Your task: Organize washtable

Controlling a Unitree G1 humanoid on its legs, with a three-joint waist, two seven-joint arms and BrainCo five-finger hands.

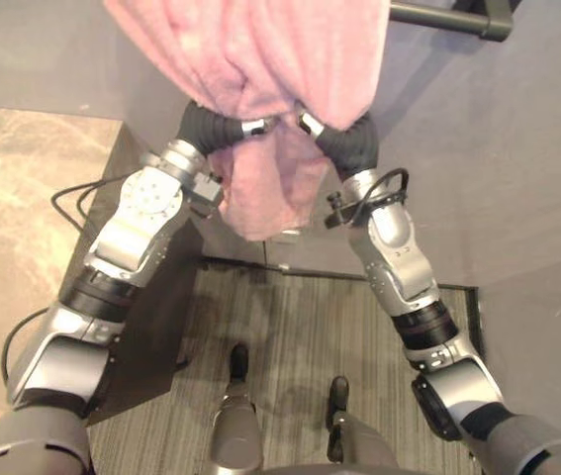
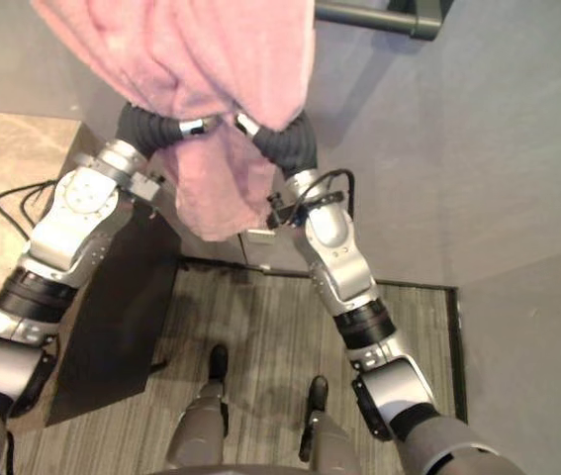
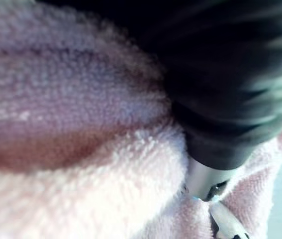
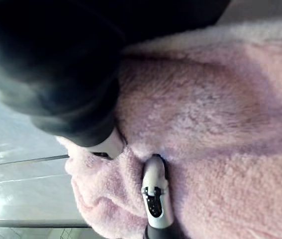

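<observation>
A pink towel (image 1: 260, 59) hangs bunched in front of a grey wall, with a long fold (image 2: 216, 188) drooping between my two arms. My left hand (image 1: 255, 126) and right hand (image 1: 310, 124) meet under the towel's gathered middle, close together. In the left wrist view a silver finger (image 3: 205, 179) digs into the pink pile (image 3: 81, 124). In the right wrist view the thumb (image 4: 155, 191) presses into a pinched fold of the towel (image 4: 220, 114). Only the fingertips of both hands are buried in the cloth.
A black rail (image 1: 448, 18) juts out from the grey wall (image 1: 498, 148) at the upper right, beside the towel. A marble-patterned surface (image 1: 13, 198) with a dark side panel (image 1: 151, 327) lies to the left. Striped carpet (image 1: 300, 327) covers the floor below.
</observation>
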